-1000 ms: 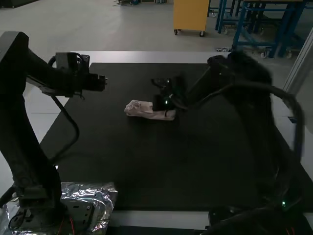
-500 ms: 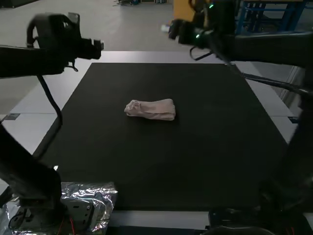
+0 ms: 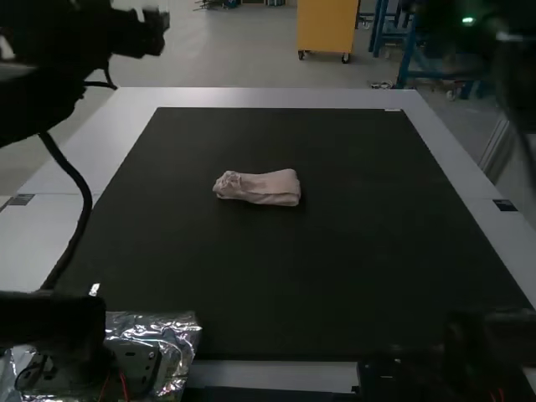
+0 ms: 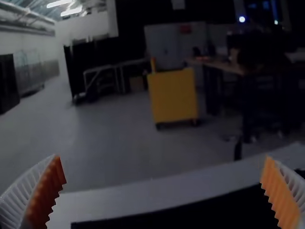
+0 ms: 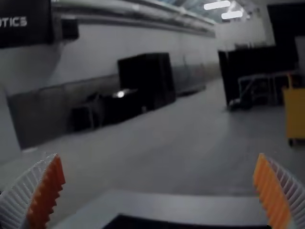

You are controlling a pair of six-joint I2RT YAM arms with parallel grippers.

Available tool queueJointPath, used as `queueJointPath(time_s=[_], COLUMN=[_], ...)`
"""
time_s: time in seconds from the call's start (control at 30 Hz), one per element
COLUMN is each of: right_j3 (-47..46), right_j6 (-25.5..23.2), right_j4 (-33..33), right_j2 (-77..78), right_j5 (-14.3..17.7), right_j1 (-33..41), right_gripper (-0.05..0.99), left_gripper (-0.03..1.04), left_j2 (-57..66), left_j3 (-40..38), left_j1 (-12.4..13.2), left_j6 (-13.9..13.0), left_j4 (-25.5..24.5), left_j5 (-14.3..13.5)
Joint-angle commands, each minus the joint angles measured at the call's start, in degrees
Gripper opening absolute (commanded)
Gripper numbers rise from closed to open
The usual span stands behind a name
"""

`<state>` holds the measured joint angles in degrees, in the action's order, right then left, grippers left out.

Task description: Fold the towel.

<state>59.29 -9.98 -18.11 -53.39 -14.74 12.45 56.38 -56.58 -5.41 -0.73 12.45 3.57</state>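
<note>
Towel (image 3: 255,187): folded into a narrow, compact bundle, lying crosswise on the black mat (image 3: 276,268), a little to your left of its middle and nearer the far edge.
Towel ends: the left one looks rumpled, the right one smoother; you can see a layer's edge along the near side.
Left gripper (image 4: 162,158): fingers wide apart with nothing between them; in the high view your left arm is raised at the upper left, well apart from the cloth.
Right gripper (image 5: 158,155): fingers also wide and empty; your right arm is up at the upper right of the high view, away from the towel.
Desk (image 3: 260,98): its pale border frames the mat, and crinkled foil (image 3: 172,335) lies by the left arm's base.
Fold in hand: you appear to be at the finish, with the folding done and the towel let go.
Next move: likely just bring both arms to rest, clear of the bundle. If you want that rumpled end neater, come down gently and press or smooth it; a hard pinch could drag the layers open.
</note>
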Motion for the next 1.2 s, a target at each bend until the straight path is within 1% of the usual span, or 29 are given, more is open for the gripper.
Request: queueJointPath(time_s=[0.0,0.2,0.33,0.47,0.67,0.77,0.9,0.97,1.0,1.03,1.07,1.1,1.13,1.17], right_j3=[-3.0,-8.7,-10.3,-10.6,-10.5,-10.4,-10.8,-11.7,-11.7,-11.7,-12.1,-12.9,-13.9,-15.5], right_j6=[-1.4,-4.0,-4.7,-5.3,-5.5,-5.5,-5.3,-4.5,-3.3,-2.0,-1.8,-0.5,1.2,3.9], right_j4=[-0.3,0.4,3.3,6.6,9.1,9.2,10.5,10.5,10.5,11.1,11.3,11.7,11.7,11.7], right_j2=[6.9,21.7,30.5,36.7,43.9,47.2,51.5,53.2,53.5,53.3,53.3,53.3,53.3,53.3], right_j5=[0.2,-0.5,-1.3,-1.3,-0.4,1.1,2.9,4.0,4.2,5.2,5.9,6.4,8.1,10.9], right_j1=[-2.2,-6.4,-8.3,-9.3,-9.7,-9.8,-9.9,-10.1,-10.1,-10.1,-9.9,-9.7,-9.5,-9.4], right_gripper=[0.91,0.91,0.91,0.91,0.91,0.91,0.91,0.91,0.91,0.91,0.91,0.91,0.91,0.91], left_gripper=[0.97,0.97,0.97,0.97,0.97,0.97,0.97,0.97,0.97,0.97,0.97,0.97,0.97,0.97], left_j2=[-5.8,-17.0,-24.7,-32.9,-45.8,-51.2,-56.6,-56.4,-56.5,-56.4,-56.4,-56.4,-56.4,-56.4], left_j3=[1.7,5.7,9.2,11.8,15.0,15.7,16.5,16.2,16.3,16.4,16.7,17.0,17.8,19.5], left_j1=[0.4,0.6,1.2,2.2,6.1,7.5,8.3,8.7,8.8,8.7,8.7,8.7,8.7,8.7], left_j6=[1.5,1.7,2.4,2.9,3.2,3.2,3.5,5.3,5.3,5.4,5.4,5.3,5.5,5.6], left_j4=[0.2,-1.5,-2.3,-4.1,-5.2,-6.4,-7.6,-9.5,-9.6,-10.0,-10.4,-11.7,-12.1,-11.0], left_j5=[-2.0,-1.9,-1.9,-2.0,-1.6,-0.9,-1.1,-1.2,-1.3,-1.3,-1.4,-1.6,-2.0,-2.0])
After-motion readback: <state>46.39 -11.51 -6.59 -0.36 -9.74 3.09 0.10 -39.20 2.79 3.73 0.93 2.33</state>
